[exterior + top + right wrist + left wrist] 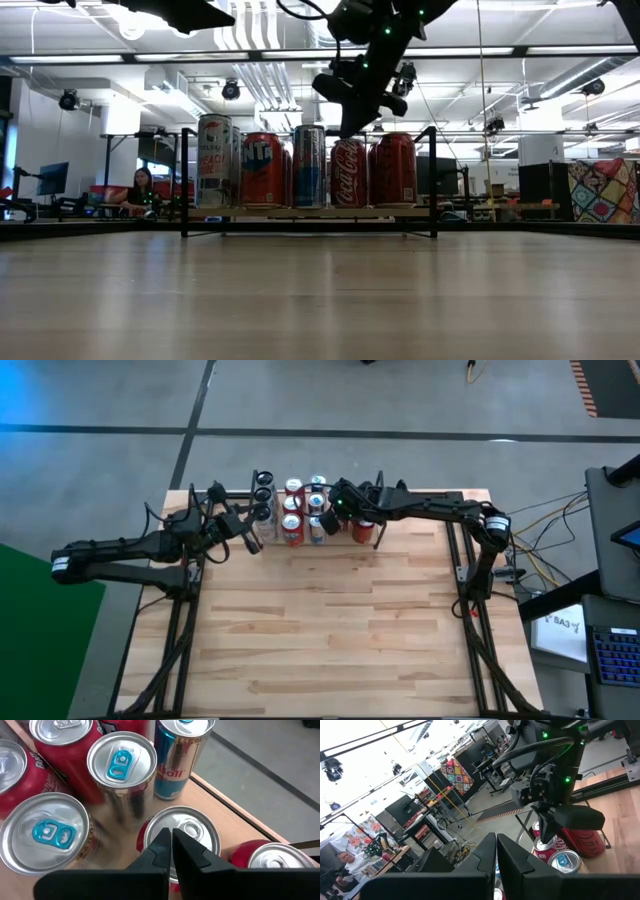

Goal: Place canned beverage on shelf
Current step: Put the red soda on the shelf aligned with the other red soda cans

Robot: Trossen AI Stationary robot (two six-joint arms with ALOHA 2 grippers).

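Several cans stand upright in rows on the wooden floor (310, 213) of the shelf (300, 510) at the table's far edge. They include a tall white can (213, 160), a Red Bull can (176, 760) and a red Coca-Cola can (348, 172). My right gripper (351, 130) is shut and slants down, right over the Coca-Cola can's lid (192, 827). My left gripper (252, 538) is shut, level, and raised by the shelf's left end, holding nothing. My right gripper's shut fingertips (172, 840) stand over the lid of the Coca-Cola can, slanting down from above and from the table's right. Whether they touch the lid, I cannot tell. The can stands upright on the shelf floor among the others.
Black side frames run along the table's left (185, 620) and right (470, 610) edges. The wooden tabletop (320, 630) stretches bare toward the near edge. A person (140, 190) sits in the room far behind the table.
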